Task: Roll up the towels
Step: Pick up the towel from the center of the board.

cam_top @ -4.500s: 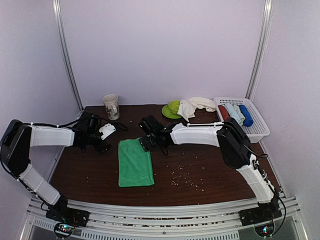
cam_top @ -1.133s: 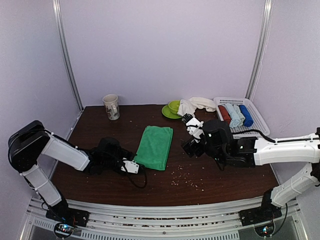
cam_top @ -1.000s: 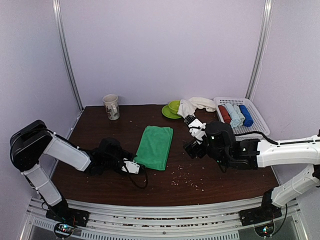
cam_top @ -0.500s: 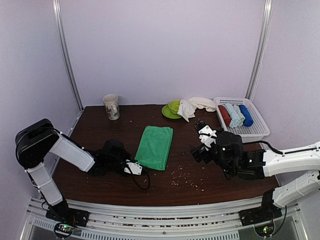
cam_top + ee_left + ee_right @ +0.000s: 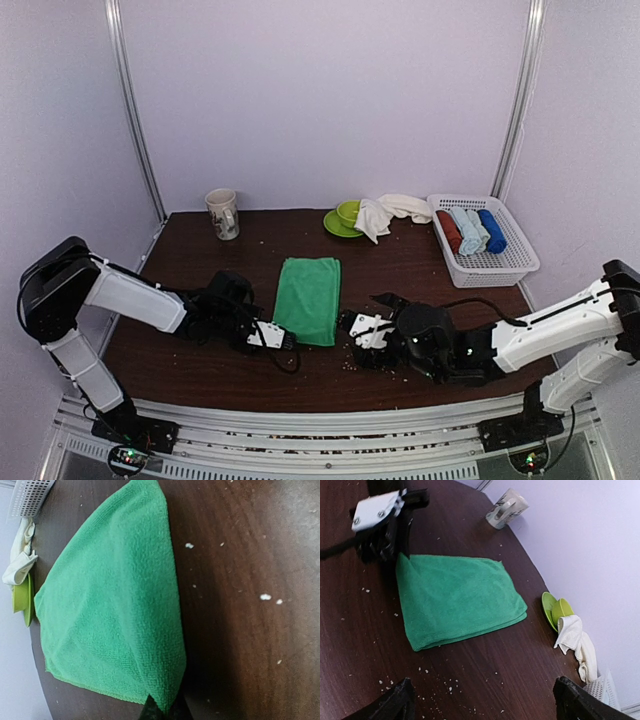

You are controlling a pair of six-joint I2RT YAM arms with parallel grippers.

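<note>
Here, left gripper (image 5: 162,709) pinching green towel (image 5: 112,615) corner, right gripper (image 5: 485,701) spread wide

Matt, nubby cloth of the green towel (image 5: 110,610) on a dark, smooth wood-grain table (image 5: 250,645); slotted white plastic basket (image 5: 492,268).

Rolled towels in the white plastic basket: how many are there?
4, side by side in the white plastic basket: red towel roll leftmost, two pale blue towel rolls middle, dark blue towel roll rightmost. Others could lie hidden underneath.

Left claw (image 5: 287,340) pinched shut, right claw (image 5: 358,322) spread wide (both arms low)
</note>
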